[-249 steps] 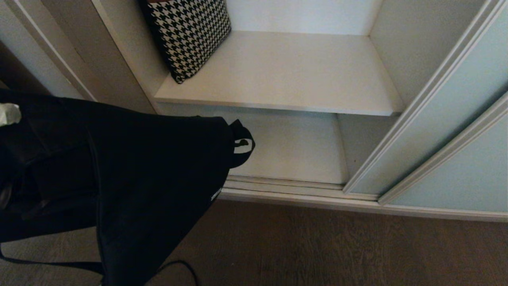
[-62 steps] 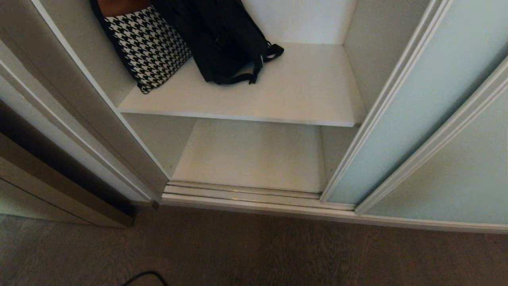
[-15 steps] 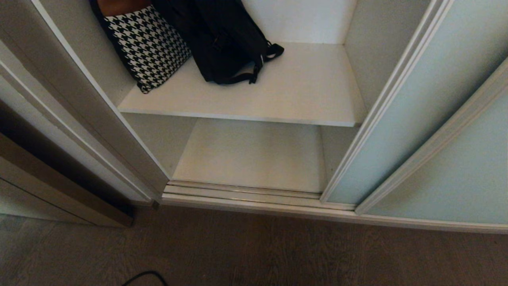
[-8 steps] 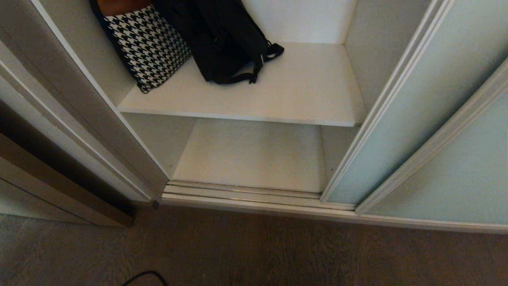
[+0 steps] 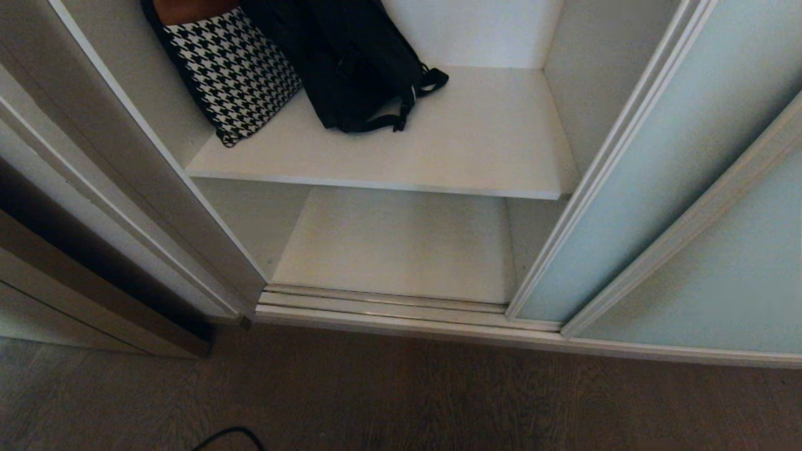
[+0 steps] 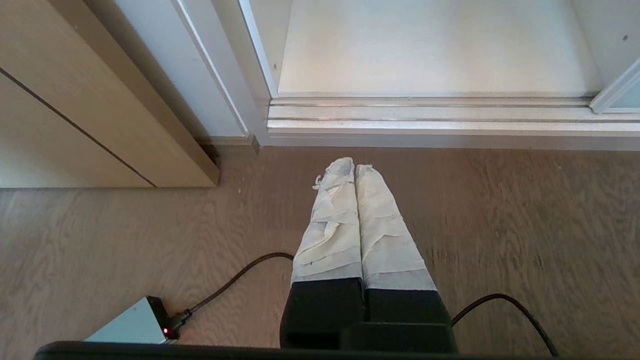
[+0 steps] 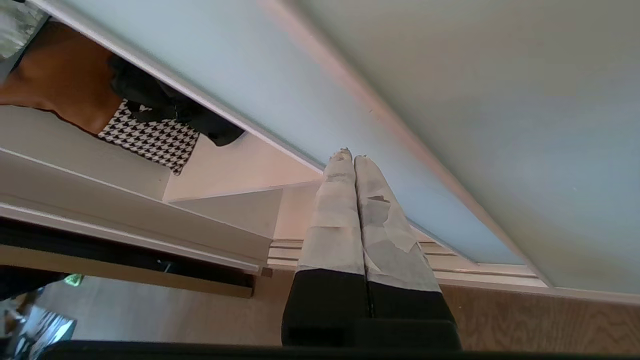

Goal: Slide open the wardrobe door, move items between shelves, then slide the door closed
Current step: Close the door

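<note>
1. Two bags sit at the upper left of the head view on the upper shelf (image 5: 438, 156): a houndstooth bag (image 5: 235, 72) against the side wall, and the black bag (image 5: 351, 62) just to its right, straps trailing toward the middle. The lower shelf (image 5: 401, 244) holds nothing.
2. Low in the left wrist view, the left hand (image 6: 355, 167) hangs over the floor (image 6: 500, 225) with fingers pressed together, empty, short of the track (image 6: 425, 110).
3. Centre of the right wrist view, the right hand (image 7: 352, 156) is also closed and empty, its tips near the door (image 5: 633, 188) frame; contact cannot be told.
4. Moving the bag looks done; closing the door probably remains.
5. Risks: closed fingers may slip on the smooth, handleless frame, and a loose strap near the shelf front could be caught by the door.
6. Room is open across the doorway to the left jamb (image 5: 156, 163); the track looks clear.
</note>
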Available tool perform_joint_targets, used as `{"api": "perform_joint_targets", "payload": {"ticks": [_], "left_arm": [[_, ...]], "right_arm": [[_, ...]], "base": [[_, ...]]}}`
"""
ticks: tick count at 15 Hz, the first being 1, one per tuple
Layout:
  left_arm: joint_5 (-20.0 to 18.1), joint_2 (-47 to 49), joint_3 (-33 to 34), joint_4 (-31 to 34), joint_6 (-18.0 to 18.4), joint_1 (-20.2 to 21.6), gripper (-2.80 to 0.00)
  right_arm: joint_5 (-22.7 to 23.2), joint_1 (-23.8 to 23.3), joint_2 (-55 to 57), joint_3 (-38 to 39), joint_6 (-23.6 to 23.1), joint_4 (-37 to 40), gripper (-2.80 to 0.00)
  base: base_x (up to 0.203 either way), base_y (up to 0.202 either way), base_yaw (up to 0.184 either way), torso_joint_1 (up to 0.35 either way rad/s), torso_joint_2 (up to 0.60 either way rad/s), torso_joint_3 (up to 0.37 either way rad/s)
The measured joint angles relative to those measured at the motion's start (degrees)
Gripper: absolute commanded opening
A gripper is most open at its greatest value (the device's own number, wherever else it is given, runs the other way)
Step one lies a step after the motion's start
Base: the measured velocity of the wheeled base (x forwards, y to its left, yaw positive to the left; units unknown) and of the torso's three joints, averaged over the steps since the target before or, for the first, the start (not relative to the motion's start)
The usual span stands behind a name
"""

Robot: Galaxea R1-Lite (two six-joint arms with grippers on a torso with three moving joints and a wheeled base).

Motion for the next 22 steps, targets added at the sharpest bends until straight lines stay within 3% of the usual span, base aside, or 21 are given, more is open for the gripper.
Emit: {"api": "perform_joint_targets", "payload": {"ticks": [2,9,22], "left_arm": [[0.0,0.0,0.0,0.0,0.0,0.0,-2.8],[0.0,0.0,0.0,0.0,0.0,0.0,-2.8],[0.0,0.0,0.0,0.0,0.0,0.0,-2.8]], "right_arm": [[-0.7,1.2,1.7,-0.4,0.0,-1.4,-2.8],[-9.8,6.5,7.3,-3.0,-0.2,-2.6,-2.8],[-12.6,13.4,7.8,-3.1,-0.6,-1.9,-2.8]], "base": [[0.0,0.0,0.0,0.0,0.0,0.0],[0.0,0.0,0.0,0.0,0.0,0.0],[0.0,0.0,0.0,0.0,0.0,0.0]]}}
